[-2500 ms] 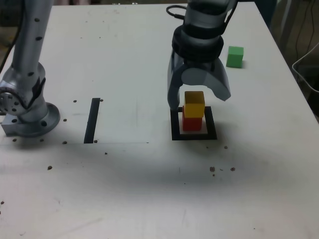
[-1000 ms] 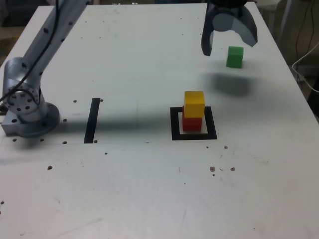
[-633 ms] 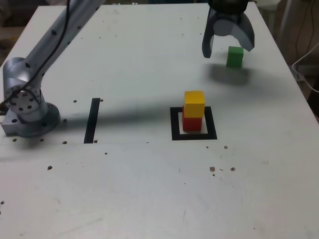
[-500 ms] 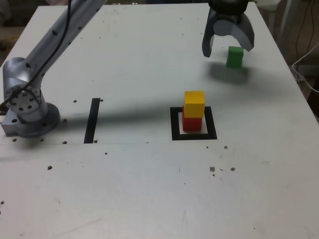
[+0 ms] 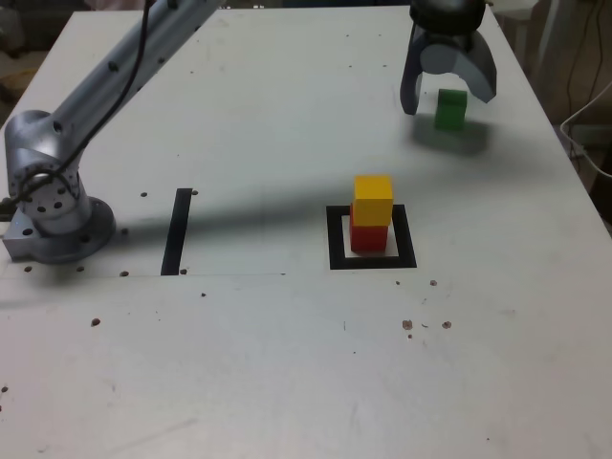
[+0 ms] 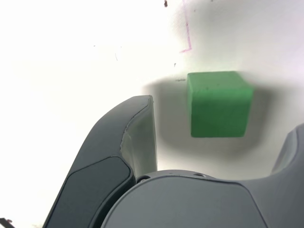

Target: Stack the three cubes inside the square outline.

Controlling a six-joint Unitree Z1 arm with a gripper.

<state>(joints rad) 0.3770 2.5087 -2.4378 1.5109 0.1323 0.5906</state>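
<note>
The yellow cube [image 5: 373,199] sits on the red cube [image 5: 368,236] inside the black square outline [image 5: 372,260] near the table's middle. The green cube [image 5: 450,109] rests on the table at the far right in the exterior view. My gripper [image 5: 448,96] hangs over it, open, with one jaw on each side of the cube and gaps between. In the wrist view the green cube [image 6: 218,103] lies between the two dark fingers [image 6: 137,128], touching neither.
A straight black strip [image 5: 177,230] lies on the table at the exterior view's left, near the arm's base [image 5: 53,215]. Small dark specks dot the white tabletop. The table's right edge runs close behind the green cube.
The gripper has moved from the stack to the far right and now hangs above the green cube. The yellow and red cubes have not moved.
</note>
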